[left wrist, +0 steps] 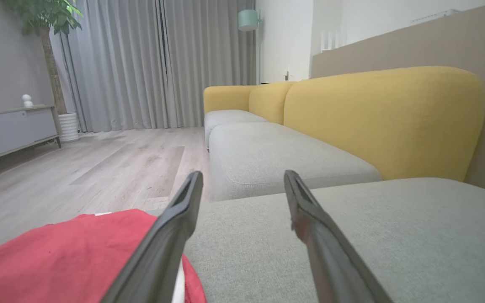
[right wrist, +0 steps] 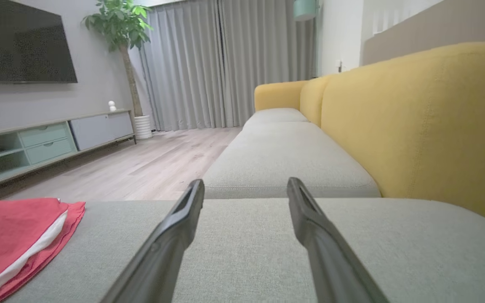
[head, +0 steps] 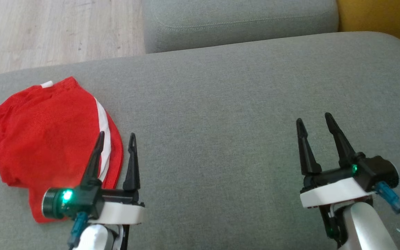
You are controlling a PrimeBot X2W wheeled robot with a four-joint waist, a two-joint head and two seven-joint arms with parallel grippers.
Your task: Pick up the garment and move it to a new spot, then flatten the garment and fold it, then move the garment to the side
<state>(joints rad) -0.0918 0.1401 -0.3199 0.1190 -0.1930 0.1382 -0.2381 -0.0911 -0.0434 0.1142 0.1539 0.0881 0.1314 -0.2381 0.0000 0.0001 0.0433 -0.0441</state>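
Note:
A red mesh garment [head: 43, 135] with a white stripe lies folded in a rough bundle on the left part of the grey sofa cushion [head: 221, 104]. It shows at the lower left in the left wrist view [left wrist: 57, 256] and in the right wrist view [right wrist: 11, 240]. My left gripper [head: 116, 136] is open, its left finger over the garment's right edge and its right finger over bare cushion, holding nothing. Far from the garment, my right gripper [head: 314, 119] hangs open above the right part of the cushion.
A second grey seat cushion [head: 238, 21] adjoins the far edge, with the yellow backrest [head: 380, 21] at the right. Pale wooden floor [head: 47, 31] lies beyond the cushion's left far edge. A TV cabinet [right wrist: 49, 139], potted plant [right wrist: 120, 25] and curtains stand across the room.

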